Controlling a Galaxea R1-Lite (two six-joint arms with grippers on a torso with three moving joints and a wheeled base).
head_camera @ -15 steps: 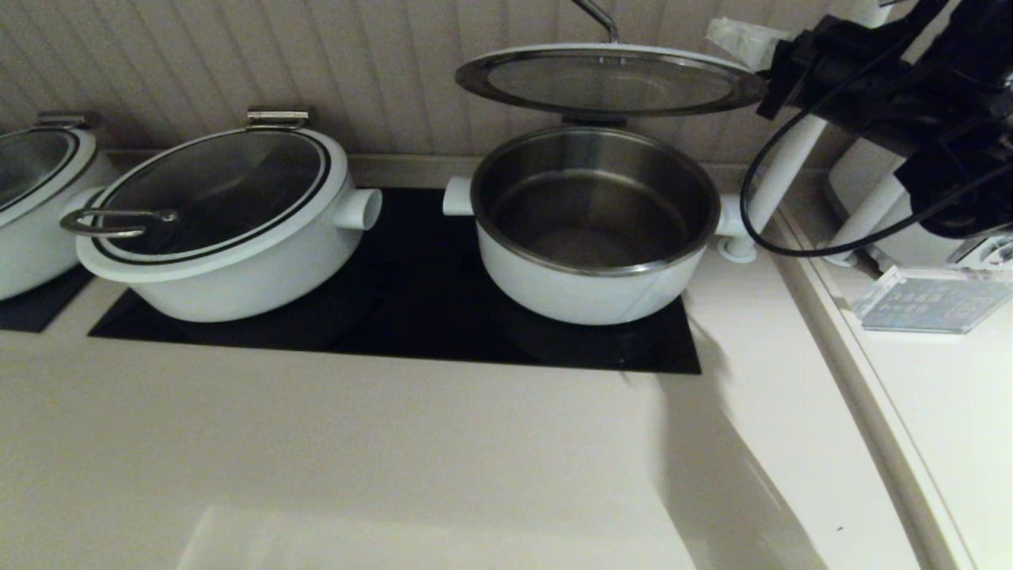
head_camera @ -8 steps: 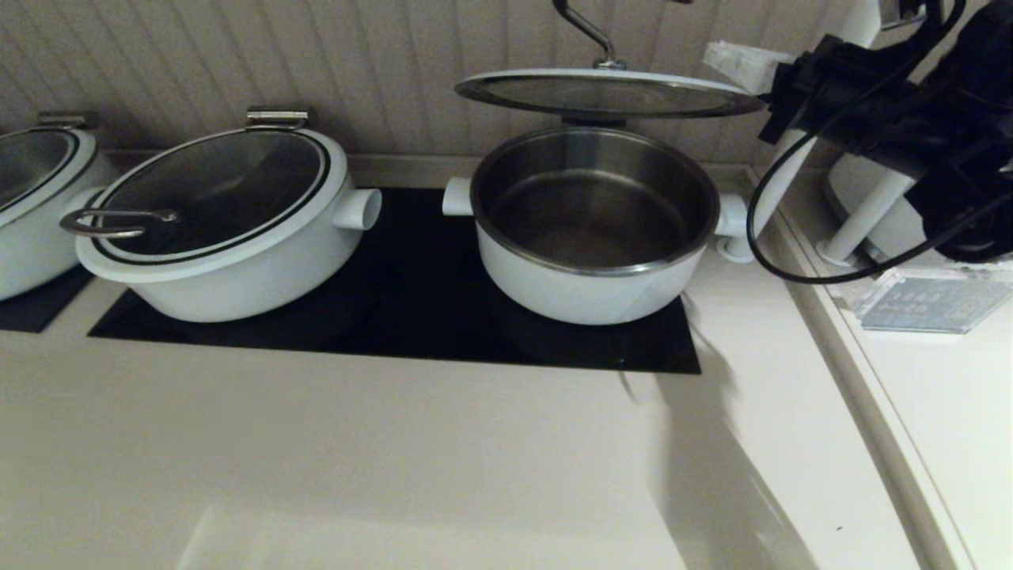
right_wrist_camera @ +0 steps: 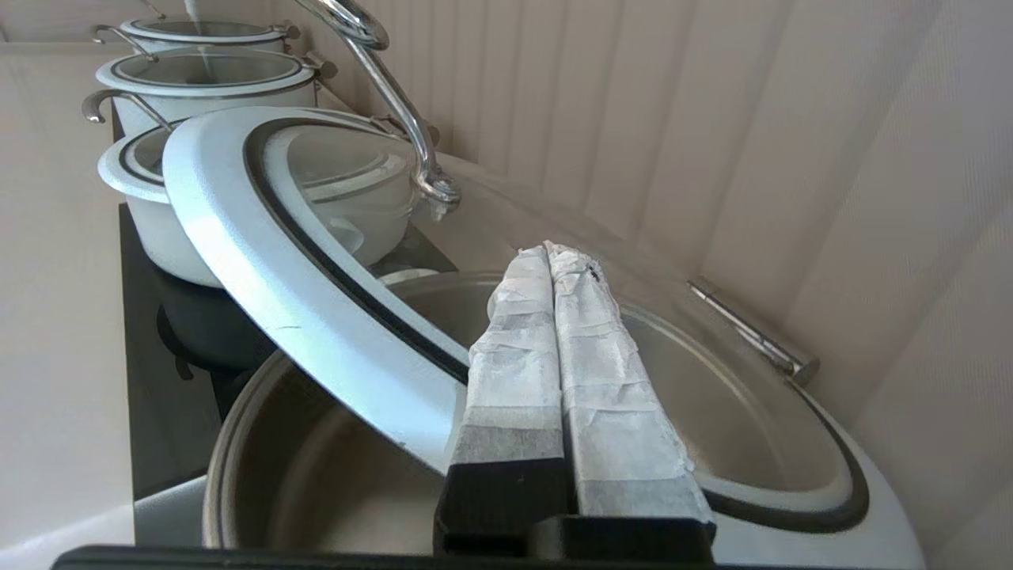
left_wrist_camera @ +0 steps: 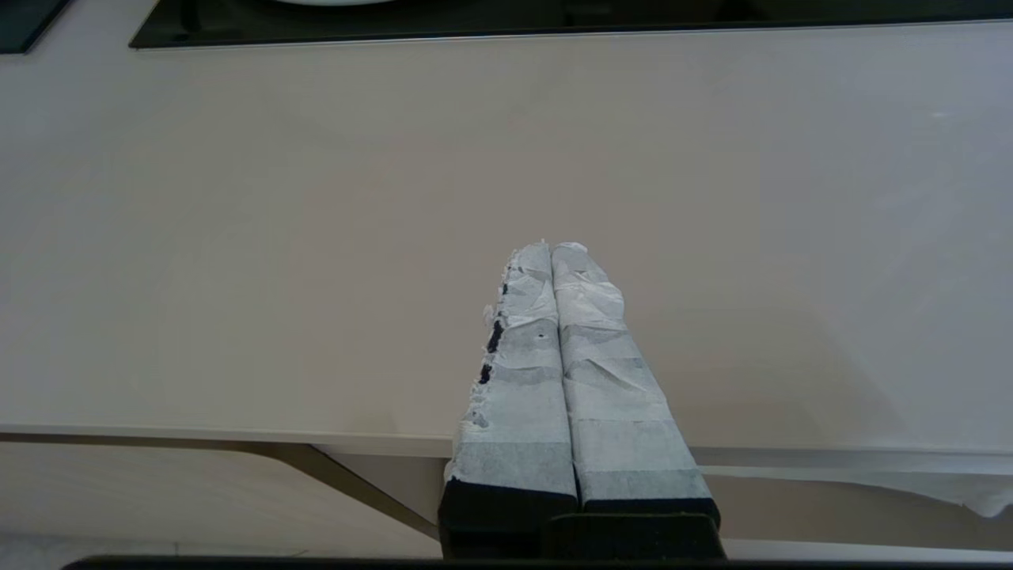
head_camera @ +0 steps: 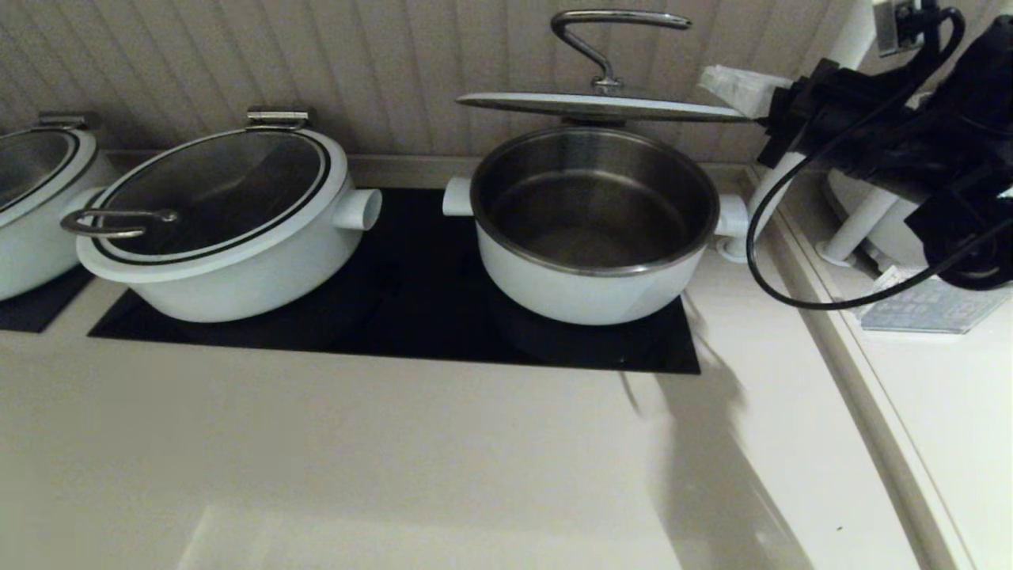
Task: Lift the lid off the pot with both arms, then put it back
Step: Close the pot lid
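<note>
Ribbed wall panelling backs the bench (head_camera: 396,443). Closed flat, the right tool (right_wrist_camera: 554,257) is pressed on the lid (right_wrist_camera: 316,317), grasping nothing, so the hinged lid is propped half-open above the pot (head_camera: 589,277). The left tool (left_wrist_camera: 552,249), closed and empty, is parked over the bench.

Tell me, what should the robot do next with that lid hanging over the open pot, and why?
Probably ease the lid down a little further. It sits tilted, about half-open, above the pot, hinged at the back, not closed. The right hand rests shut on top of its glass; the left hand is shut, over bare counter.
</note>
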